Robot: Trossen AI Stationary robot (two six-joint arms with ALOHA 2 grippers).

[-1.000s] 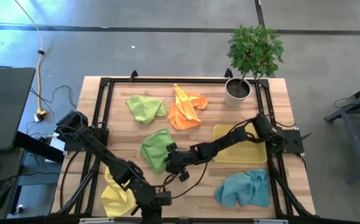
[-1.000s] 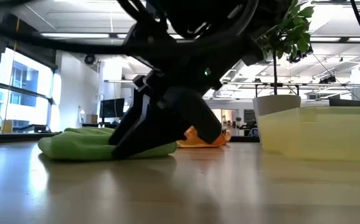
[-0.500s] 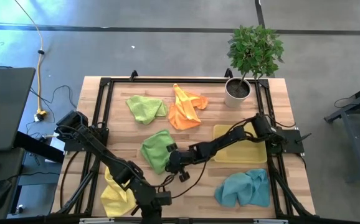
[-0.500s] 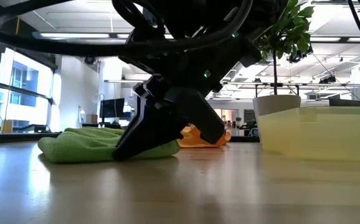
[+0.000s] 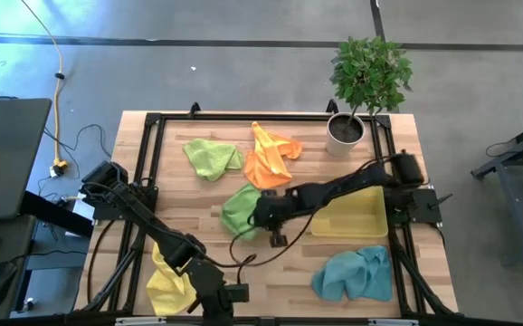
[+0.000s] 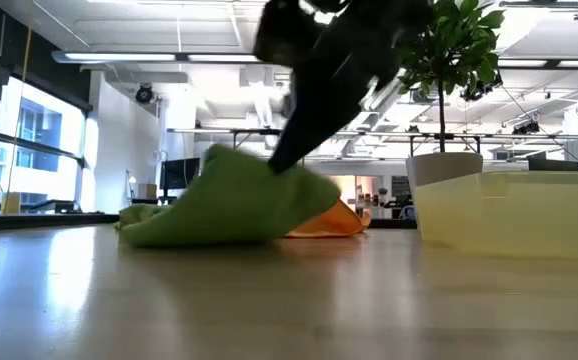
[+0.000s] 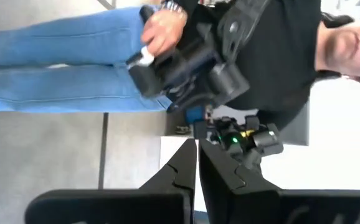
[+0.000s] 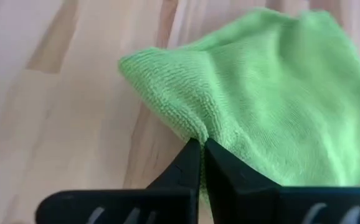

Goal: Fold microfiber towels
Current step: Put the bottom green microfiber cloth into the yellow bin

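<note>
My right gripper (image 5: 258,214) is shut on a lime green towel (image 5: 240,208) at the table's middle. One side of the towel (image 6: 231,196) is raised into a peak. Its lower edge (image 6: 169,235) rests on the table. A second lime green towel (image 5: 212,156) and an orange one (image 5: 271,156) lie at the far side. A yellow tray (image 5: 347,213) lies at the right, and a teal towel (image 5: 356,272) near right. A crumpled yellow towel (image 5: 165,279) lies near left, beside my shut left gripper (image 7: 197,163), which points off the near edge. My right gripper pinches a raised fold of the lime green towel (image 8: 198,129) between its two fingers. The fingers slant down at it from the table's right. The pinched part (image 6: 269,165) is lifted, and the cloth drapes from it like a tent down to the table.
A white plant pot (image 5: 344,133) with a leafy plant stands at the far right corner. A black frame (image 5: 153,122) runs around the wooden table top. A person (image 7: 167,56) stands beyond the near edge, seen in the left wrist view.
My right gripper has taken hold of the middle lime green towel and gone up and toward the far edge. The towel's right side has risen with it into a peak and the cloth has bunched toward the right, while its lower edge stays on the table.
</note>
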